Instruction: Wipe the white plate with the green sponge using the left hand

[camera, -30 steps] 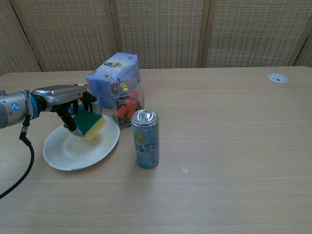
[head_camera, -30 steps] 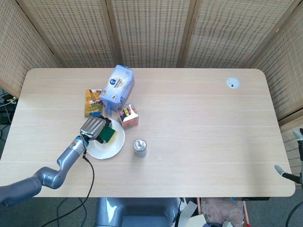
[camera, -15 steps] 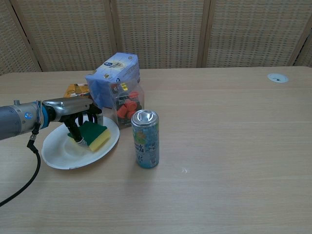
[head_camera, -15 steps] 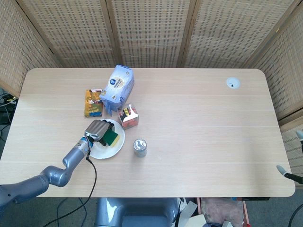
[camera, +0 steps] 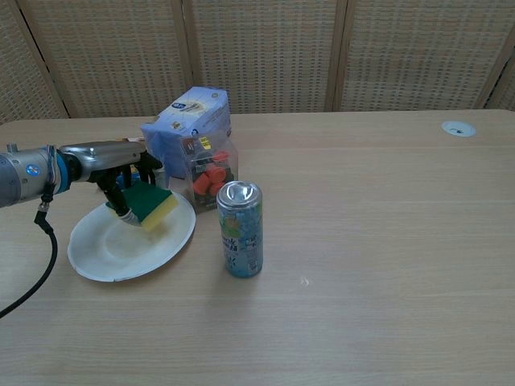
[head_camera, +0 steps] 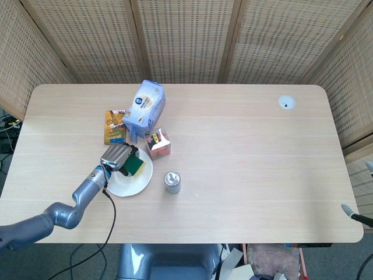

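A white plate (head_camera: 133, 184) (camera: 113, 253) lies at the left of the table. My left hand (head_camera: 116, 157) (camera: 114, 161) reaches over it from the left and grips a green sponge (head_camera: 134, 167) (camera: 147, 202) with a yellow underside. The sponge sits at the plate's far right part, tilted, its lower edge close to the plate. My right hand shows only in part, at the head view's right edge.
A drink can (head_camera: 172, 182) (camera: 241, 229) stands just right of the plate. Behind the plate are a clear box of red items (head_camera: 158, 143) (camera: 211, 178), a blue bag (head_camera: 145, 109) (camera: 187, 129) and a yellow packet (head_camera: 115, 126). A round grommet (head_camera: 286, 102) sits far right.
My left hand with the sponge has drawn back from the plate's middle toward its far side, lifting slightly; a second ago it was in about this same place.
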